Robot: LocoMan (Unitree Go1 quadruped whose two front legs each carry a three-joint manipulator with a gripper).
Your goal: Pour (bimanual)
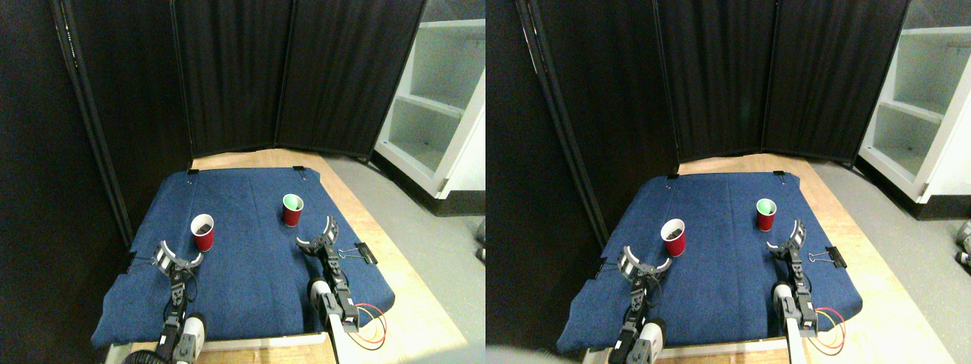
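Left gripper (pixel 177 256), lower left of frame, jaws spread wide and empty, just below and left of a red cup (pixel 202 233) holding dark contents. Right gripper (pixel 319 236), right of centre, likewise spread and empty, below and just right of a second red cup (pixel 293 210) with a green interior. Binder clip (pixel 365 252) just right of that gripper, at the edge of the blue cloth (pixel 250 280). Bare cloth between the cups. Black curtain (pixel 296 76) behind; white shelf unit (pixel 440 106) upper right.
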